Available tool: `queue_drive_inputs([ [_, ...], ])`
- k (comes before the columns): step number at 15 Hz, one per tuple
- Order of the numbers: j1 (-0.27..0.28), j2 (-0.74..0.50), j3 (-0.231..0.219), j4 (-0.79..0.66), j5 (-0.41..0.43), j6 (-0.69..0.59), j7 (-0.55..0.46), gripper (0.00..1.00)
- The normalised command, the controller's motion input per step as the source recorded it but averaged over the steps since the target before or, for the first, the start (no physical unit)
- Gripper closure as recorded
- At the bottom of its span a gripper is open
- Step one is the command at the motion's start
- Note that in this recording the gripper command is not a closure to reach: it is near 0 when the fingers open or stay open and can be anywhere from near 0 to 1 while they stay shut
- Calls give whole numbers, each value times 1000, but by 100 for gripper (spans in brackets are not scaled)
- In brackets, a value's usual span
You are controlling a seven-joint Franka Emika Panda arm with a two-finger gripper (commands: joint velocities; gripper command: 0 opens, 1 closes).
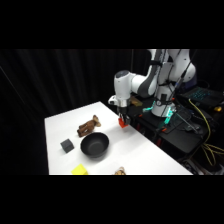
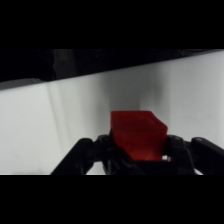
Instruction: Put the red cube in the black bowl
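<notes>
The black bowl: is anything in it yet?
Empty. The side view shows only dark interior in the black bowl; the red cube sits between the gripper fingers, away from it.

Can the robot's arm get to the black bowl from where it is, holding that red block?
Probably yes. The gripper holds the red cube near the table's far edge, and the black bowl sits open on the white table with nothing between them.
</notes>
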Motion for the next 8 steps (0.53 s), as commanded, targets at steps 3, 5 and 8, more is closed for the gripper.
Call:
queue_drive_inputs([
  [3,-89,-238,107,263,-76,-534,83,100],
  [5,-99,-126,114,318,40,-450,-23,100],
  [8,-89,10,105,414,91,-412,-45,100],
])
